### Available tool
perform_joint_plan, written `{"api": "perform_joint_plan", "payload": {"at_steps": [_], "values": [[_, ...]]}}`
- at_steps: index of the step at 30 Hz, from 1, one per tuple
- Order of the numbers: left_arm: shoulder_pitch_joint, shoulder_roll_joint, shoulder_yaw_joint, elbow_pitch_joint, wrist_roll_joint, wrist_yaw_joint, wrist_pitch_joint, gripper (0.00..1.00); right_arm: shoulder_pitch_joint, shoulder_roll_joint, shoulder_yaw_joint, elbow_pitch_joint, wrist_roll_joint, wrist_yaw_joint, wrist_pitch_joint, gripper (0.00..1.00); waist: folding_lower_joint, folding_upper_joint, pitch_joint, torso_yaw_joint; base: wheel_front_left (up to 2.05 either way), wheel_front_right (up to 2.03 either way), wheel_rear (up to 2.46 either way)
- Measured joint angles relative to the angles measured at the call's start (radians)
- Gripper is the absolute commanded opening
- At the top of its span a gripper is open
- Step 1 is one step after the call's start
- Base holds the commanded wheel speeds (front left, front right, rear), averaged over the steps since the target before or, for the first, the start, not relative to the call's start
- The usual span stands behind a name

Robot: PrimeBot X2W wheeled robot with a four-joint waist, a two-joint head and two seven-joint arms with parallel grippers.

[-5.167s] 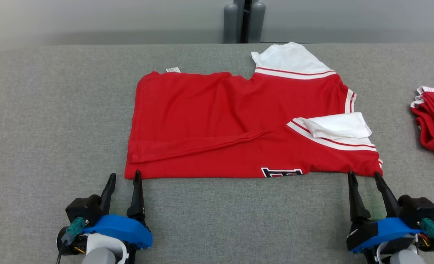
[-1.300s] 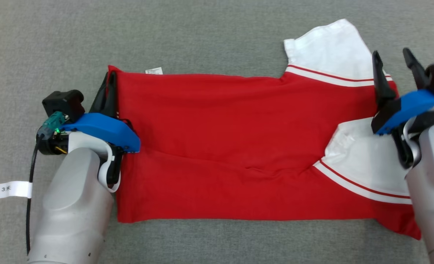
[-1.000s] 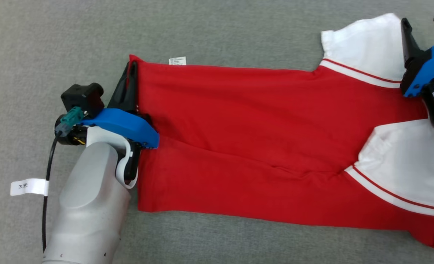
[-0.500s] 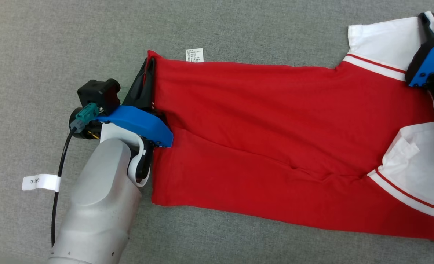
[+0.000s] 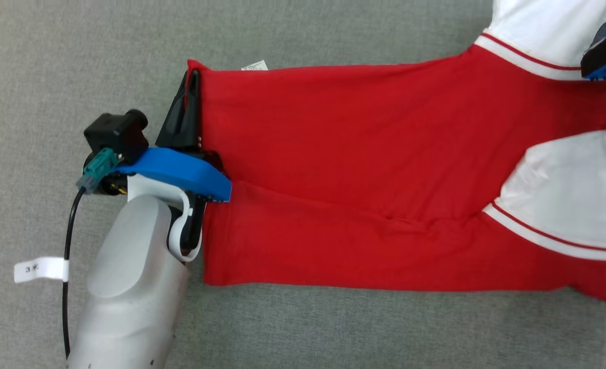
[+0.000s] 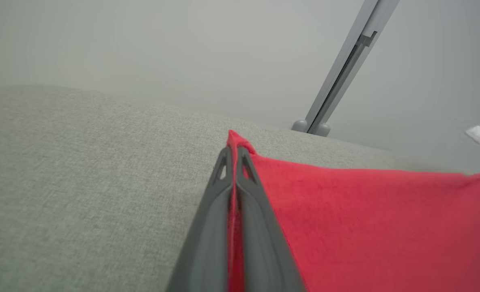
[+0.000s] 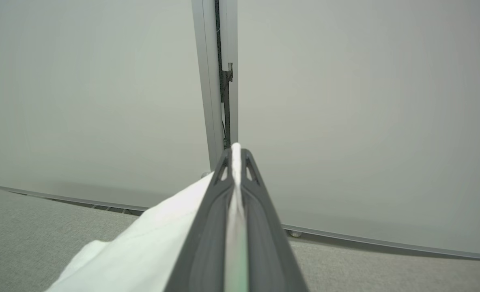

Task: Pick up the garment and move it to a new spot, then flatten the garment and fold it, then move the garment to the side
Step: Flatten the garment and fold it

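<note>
Pinching the garment (image 5: 359, 169): left hand (image 6: 235, 154) at red corner (image 6: 233, 138), right hand (image 7: 235, 154) at white sleeve (image 7: 150, 243).

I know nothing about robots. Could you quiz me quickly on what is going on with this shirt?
1. True or false: the left gripper is shut on a red corner of the garment.
2. The right gripper pinches fabric of which colour? A red, B white, C blue.
3. Fill in: the table is covered in ____ fabric.
Key: 1 true; 2 B; 3 grey.
</note>
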Motion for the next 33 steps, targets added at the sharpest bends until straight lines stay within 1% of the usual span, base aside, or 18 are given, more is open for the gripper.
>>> {"api": "perform_joint_plan", "payload": {"at_steps": [5,11,14,17,21,22,23,24,25,27,30,33], "values": [[0.062,0.000,0.022,-0.020,0.006,0.000,0.000,0.00,0.182,0.019,-0.011,-0.166,0.052,0.000,0.000,0.00,0.0000,0.0000,-0.052,-0.022,0.00,0.00,0.00],[0.172,0.000,0.053,-0.041,0.017,0.000,0.000,0.00,0.425,0.039,0.015,-0.291,0.130,0.000,0.000,0.00,0.0000,0.0000,-0.130,-0.052,0.00,0.00,0.00],[0.245,-0.001,0.061,-0.043,0.021,0.000,0.000,0.00,0.537,0.052,0.023,-0.321,0.165,0.000,0.000,0.00,-0.0001,0.0000,-0.168,-0.069,0.00,0.00,0.00],[0.308,0.000,0.063,-0.035,0.020,0.000,0.000,0.00,0.630,0.070,0.021,-0.323,0.190,0.000,0.000,0.00,-0.0002,0.0000,-0.201,-0.086,0.00,0.00,0.00],[0.369,-0.001,0.056,-0.015,0.014,0.000,0.000,0.00,0.699,0.089,0.030,-0.298,0.209,0.000,0.000,0.00,-0.0002,0.0000,-0.232,-0.105,0.00,0.00,0.00],[0.381,-0.001,0.060,-0.012,0.013,0.000,0.000,0.09,0.708,0.093,0.036,-0.292,0.209,0.000,0.000,0.00,-0.0002,0.0000,-0.237,-0.109,0.00,0.00,0.00],[0.393,0.000,0.064,-0.009,0.013,0.000,0.000,0.38,0.712,0.096,0.037,-0.281,0.210,0.000,0.000,0.00,-0.0002,0.0000,-0.241,-0.113,0.00,0.00,0.00],[0.403,-0.001,0.069,-0.007,0.013,0.000,0.000,0.88,0.714,0.100,0.034,-0.268,0.211,0.000,0.000,0.29,-0.0001,0.0000,-0.245,-0.116,0.00,0.00,0.00],[0.414,-0.001,0.073,-0.007,0.015,0.000,0.000,1.00,0.717,0.104,0.030,-0.260,0.215,0.000,0.000,1.00,-0.0002,0.0000,-0.249,-0.118,0.00,0.00,0.00],[0.434,-0.001,0.084,-0.011,0.022,0.002,0.000,1.00,0.718,0.108,0.029,-0.258,0.212,0.000,0.000,1.00,-0.0002,0.0000,-0.257,-0.119,0.00,0.00,0.00],[0.474,-0.001,0.102,-0.046,0.053,0.025,0.000,1.00,0.728,0.122,0.007,-0.273,0.197,0.000,0.000,1.00,-0.0001,0.0000,-0.274,-0.118,0.00,0.00,0.00],[0.519,0.000,0.116,-0.096,0.087,0.038,0.000,1.00,0.762,0.143,-0.021,-0.277,0.175,0.000,0.000,1.00,-0.0001,0.0000,-0.296,-0.115,0.00,0.00,0.00]]}}
